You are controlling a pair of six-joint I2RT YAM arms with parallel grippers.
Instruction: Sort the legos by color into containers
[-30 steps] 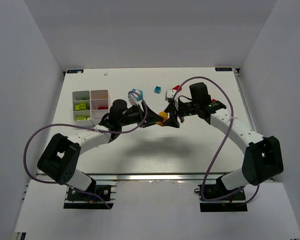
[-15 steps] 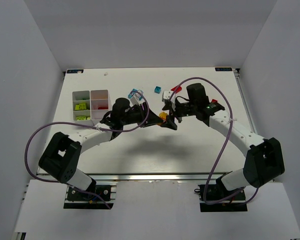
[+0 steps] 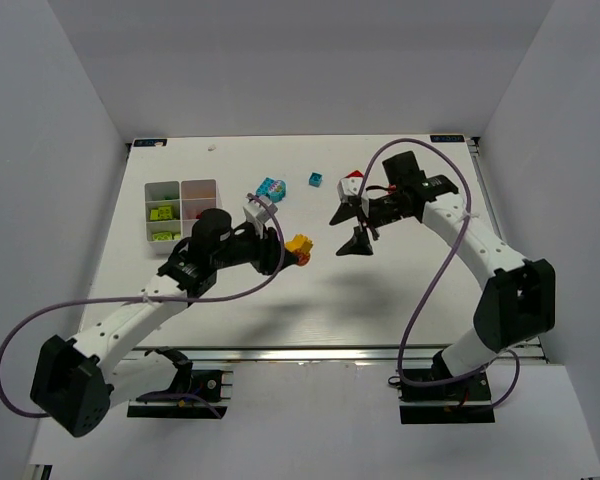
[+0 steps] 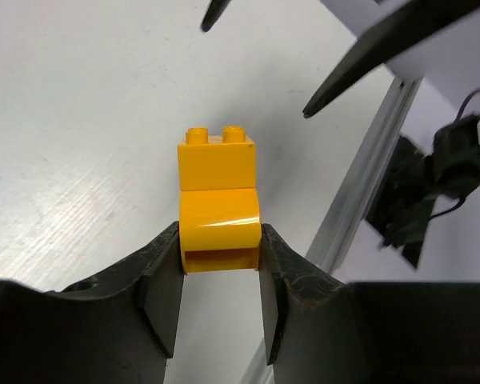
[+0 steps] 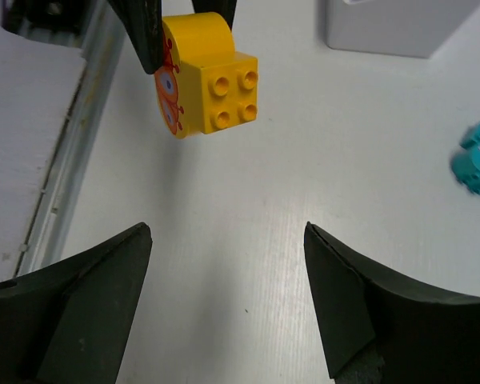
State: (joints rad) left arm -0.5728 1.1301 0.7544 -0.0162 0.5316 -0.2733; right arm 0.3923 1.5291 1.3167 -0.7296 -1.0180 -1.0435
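Handover done | your left pincer [image 4: 220,264] has clamped the yellow brick [image 4: 218,200], held over the middle of the bench [image 3: 280,300] | your right pincer [image 5: 228,232] has let go, jaws spread wide, empty, backed off | likely next: right pincer back to the yellow brick.

- Yellow-orange plastic toy brick [image 4: 218,172]: one.
- Cyan plastic toy bricks: one single [image 3: 315,179], plus one cluster [image 3: 270,188] whose number is unclear.
- Red plastic toy brick [image 3: 353,177] on the white surface [image 3: 400,290]: one.
- White plastic divided tray [image 3: 180,200]: one, with two compartments holding lime bricks [image 3: 162,212].
- Black pincers: two, left pincer [image 3: 298,248] and right pincer [image 3: 348,230].
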